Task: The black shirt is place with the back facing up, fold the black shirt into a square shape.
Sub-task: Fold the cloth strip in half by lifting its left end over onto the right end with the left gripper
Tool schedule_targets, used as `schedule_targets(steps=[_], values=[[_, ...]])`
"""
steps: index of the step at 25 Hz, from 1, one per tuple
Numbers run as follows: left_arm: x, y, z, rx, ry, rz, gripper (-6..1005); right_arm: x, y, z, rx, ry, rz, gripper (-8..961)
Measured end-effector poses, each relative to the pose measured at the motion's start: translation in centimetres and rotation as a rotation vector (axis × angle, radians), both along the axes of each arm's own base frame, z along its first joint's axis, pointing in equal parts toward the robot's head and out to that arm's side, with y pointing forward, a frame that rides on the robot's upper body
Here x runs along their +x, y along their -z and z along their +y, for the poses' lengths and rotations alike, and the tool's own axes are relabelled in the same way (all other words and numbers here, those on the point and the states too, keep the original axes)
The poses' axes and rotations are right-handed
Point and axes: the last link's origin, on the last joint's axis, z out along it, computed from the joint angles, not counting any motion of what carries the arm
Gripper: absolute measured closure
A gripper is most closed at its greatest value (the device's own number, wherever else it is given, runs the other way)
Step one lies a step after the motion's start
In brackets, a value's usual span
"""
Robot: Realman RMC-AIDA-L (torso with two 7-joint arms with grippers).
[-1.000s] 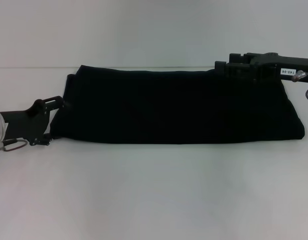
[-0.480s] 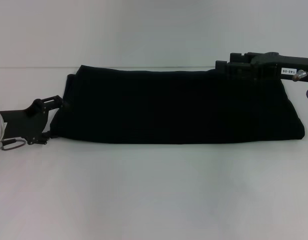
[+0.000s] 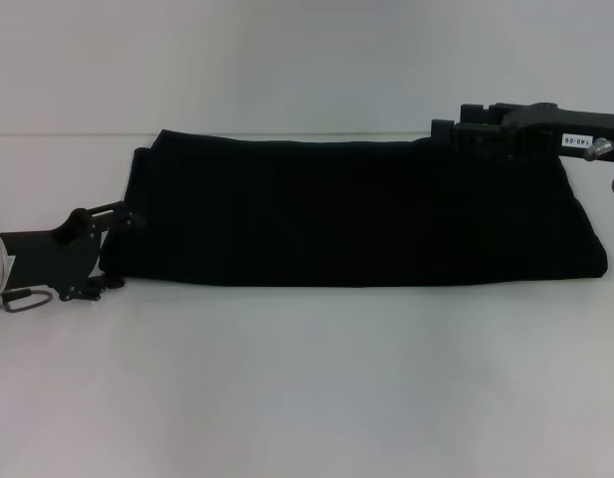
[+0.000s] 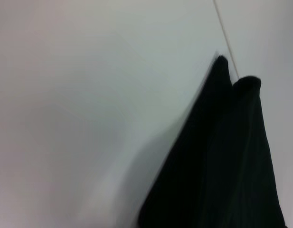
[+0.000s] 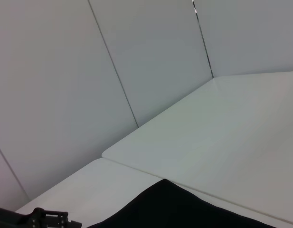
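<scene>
White desk (image 3: 307,378) fills the head view's lower half. Beyond it lies one black shirt (image 3: 356,209), folded into a long band across mid-frame. Two claws show: the left claw (image 3: 112,249) at the band's lower-left corner, the right claw (image 3: 456,137) at its upper right; whether either grips cannot be told. Only the left wrist view shows the shirt's two layered edges.

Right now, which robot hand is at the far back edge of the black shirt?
The right gripper, at the far right corner of the black shirt. The left gripper is at the shirt's near left end instead.
</scene>
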Motion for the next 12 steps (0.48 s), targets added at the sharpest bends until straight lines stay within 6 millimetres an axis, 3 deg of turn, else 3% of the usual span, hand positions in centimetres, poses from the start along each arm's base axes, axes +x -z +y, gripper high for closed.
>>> schedule_targets(steps=[12], values=[[0.35, 0.77, -0.45, -0.027, 0.008, -0.025, 75, 0.00, 0.00, 0.00, 0.000, 0.001, 0.001, 203]])
